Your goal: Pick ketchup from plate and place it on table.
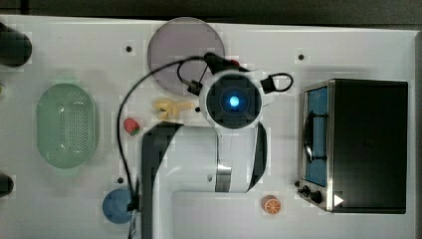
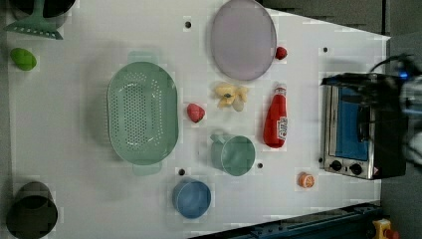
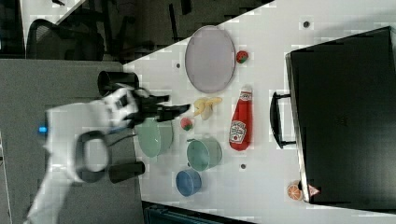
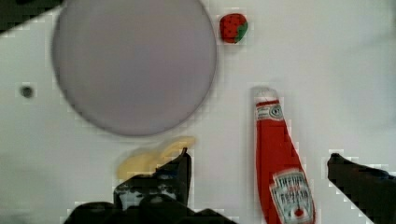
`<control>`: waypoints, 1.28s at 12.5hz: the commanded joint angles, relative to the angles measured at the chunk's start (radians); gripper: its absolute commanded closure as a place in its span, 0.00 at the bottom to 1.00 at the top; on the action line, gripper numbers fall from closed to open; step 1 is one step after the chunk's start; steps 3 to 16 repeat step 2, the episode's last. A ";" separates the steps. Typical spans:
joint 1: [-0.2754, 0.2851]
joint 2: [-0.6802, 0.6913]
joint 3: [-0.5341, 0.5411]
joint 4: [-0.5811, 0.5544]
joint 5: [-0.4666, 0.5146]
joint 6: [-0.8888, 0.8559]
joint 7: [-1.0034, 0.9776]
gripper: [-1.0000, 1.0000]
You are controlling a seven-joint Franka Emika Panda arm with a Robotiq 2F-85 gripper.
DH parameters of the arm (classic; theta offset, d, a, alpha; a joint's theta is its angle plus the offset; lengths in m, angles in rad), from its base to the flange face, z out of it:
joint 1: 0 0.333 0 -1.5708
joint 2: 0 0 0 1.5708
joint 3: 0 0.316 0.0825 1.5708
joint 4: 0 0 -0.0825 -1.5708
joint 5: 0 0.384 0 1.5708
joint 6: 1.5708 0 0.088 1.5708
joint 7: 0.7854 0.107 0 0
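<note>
One ketchup point(image 2: 275, 119) on table point(image 2: 89, 159) | one plate point(image 2: 242, 39) | two strawberries point(image 2: 195, 112)

bare plate point(image 2: 243, 40), ketchup point(image 2: 276, 117) flanked by bananas point(image 2: 231, 95), green cup point(image 2: 234, 153), toaster oven point(image 2: 356, 127)

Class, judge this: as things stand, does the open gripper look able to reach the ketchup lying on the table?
Probably yes: the ketchup lies on the table, off the plate, nothing covering it, below the open gripper's fingers.

Ketchup point(image 2: 276, 118) lying on white table point(image 2: 74, 149)
</note>
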State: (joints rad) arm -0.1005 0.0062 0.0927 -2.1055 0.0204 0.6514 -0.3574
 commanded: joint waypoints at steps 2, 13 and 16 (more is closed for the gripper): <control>0.003 -0.046 0.007 0.208 0.003 -0.333 0.283 0.00; 0.003 -0.046 0.007 0.208 0.003 -0.333 0.283 0.00; 0.003 -0.046 0.007 0.208 0.003 -0.333 0.283 0.00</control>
